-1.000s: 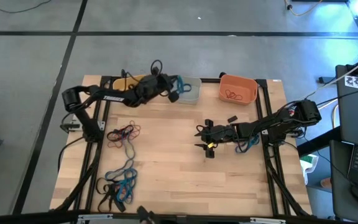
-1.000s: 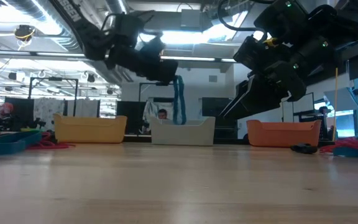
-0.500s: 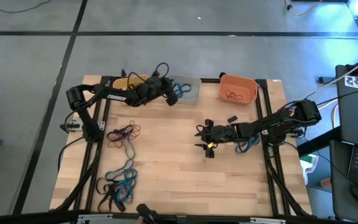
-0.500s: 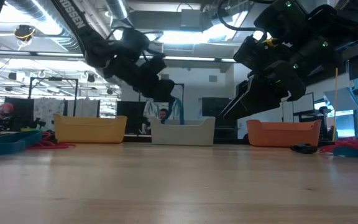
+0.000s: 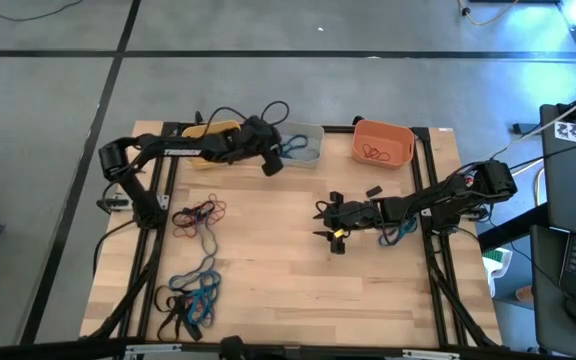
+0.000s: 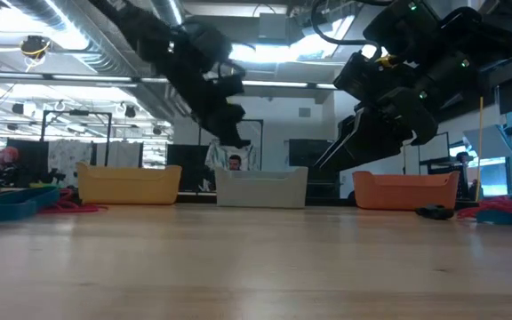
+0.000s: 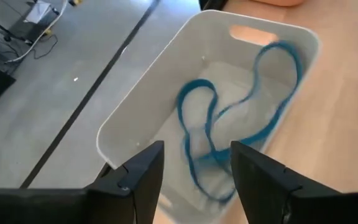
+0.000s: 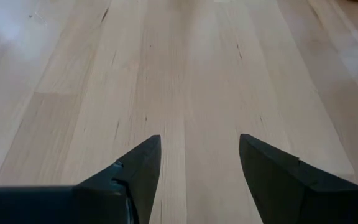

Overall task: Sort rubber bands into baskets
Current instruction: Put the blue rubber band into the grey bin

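Three baskets stand along the table's far edge: yellow, pale grey and orange. A blue rubber band lies loose on the grey basket's floor. My left gripper hovers open just above that basket's near left corner, with nothing between its fingers. Red-orange bands lie in the orange basket. My right gripper waits open over bare wood at mid-table.
Two tangles of black, blue and red-orange bands lie on the table's left side. A small black thing lies in front of the orange basket. The left arm partly covers the yellow basket. Bare wood spans the table's middle and near right.
My left gripper has opened and let go of the blue band, which hung below its fingers and now lies in the grey basket. The gripper has tipped downward over that basket's near left corner. My right arm has kept still.
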